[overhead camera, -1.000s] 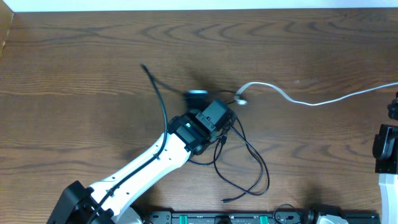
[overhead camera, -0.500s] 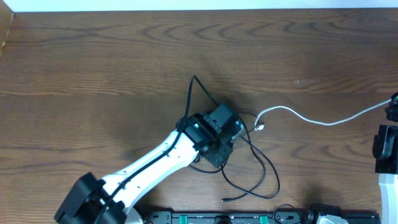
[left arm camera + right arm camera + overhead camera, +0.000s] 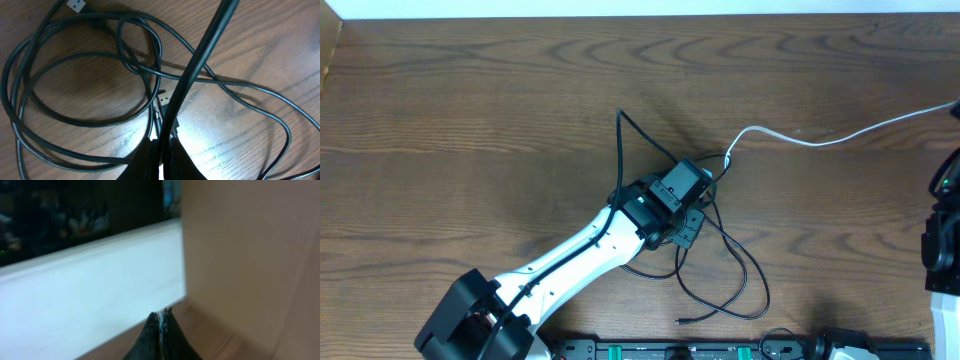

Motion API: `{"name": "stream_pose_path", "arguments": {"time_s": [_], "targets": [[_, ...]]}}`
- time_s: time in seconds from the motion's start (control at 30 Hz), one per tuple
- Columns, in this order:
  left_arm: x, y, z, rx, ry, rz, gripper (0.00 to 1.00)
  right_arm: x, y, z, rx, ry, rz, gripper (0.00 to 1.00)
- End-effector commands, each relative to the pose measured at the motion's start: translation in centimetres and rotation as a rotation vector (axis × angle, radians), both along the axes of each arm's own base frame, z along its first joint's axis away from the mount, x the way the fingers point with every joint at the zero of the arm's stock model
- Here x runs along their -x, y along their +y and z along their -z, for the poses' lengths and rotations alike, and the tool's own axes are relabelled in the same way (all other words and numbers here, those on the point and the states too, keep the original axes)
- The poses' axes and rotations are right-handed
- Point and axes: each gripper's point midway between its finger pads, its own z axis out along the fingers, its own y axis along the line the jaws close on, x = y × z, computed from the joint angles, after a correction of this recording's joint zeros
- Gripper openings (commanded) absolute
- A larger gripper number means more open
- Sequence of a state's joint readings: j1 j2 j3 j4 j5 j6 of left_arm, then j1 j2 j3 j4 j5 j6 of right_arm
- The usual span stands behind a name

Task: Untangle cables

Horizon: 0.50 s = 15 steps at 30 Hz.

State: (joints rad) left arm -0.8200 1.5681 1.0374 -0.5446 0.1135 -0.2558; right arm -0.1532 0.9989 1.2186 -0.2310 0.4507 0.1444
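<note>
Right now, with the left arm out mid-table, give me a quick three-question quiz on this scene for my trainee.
1. True or false: the left tool is shut on a black cable.
2. Multiple choice: the white cable runs from beside the left tool toward: A) the left arm's base, B) the side where the right arm stands, C) the near edge between the arms.
3. Short answer: what colour shows inside the plug at the top edge of the left wrist view?

Key: 1 true; 2 B; 3 white.
</note>
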Motion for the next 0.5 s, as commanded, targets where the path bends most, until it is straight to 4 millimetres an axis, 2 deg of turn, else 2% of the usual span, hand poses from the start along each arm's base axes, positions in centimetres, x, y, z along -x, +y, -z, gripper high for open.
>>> {"name": "stream_pose_path", "arguments": {"time_s": [0.0,0.1,0.17,0.47], "targets": [[0.0,0.0,0.3,0.003,0.019,-0.019,0.08,-3.0,2.7,4.8,-0.344,0.009,-0.152,0.01],[0.0,0.0,0.3,0.003,0.018,-0.019,0.08,-4.6,5.0,9.7,-0.455,0.180,-0.258,0.01],[0.0,0.0,0.3,0.003,0.018,-0.019,0.08,-4.9,5.7,12.4,-0.493,0.279,-0.273,0.01],[-0.1,0.0,0.3,0.006,0.015,-0.019,0.08,-3.8,6.7,21.9,-0.613,0.637,-0.210,0.01]]}}
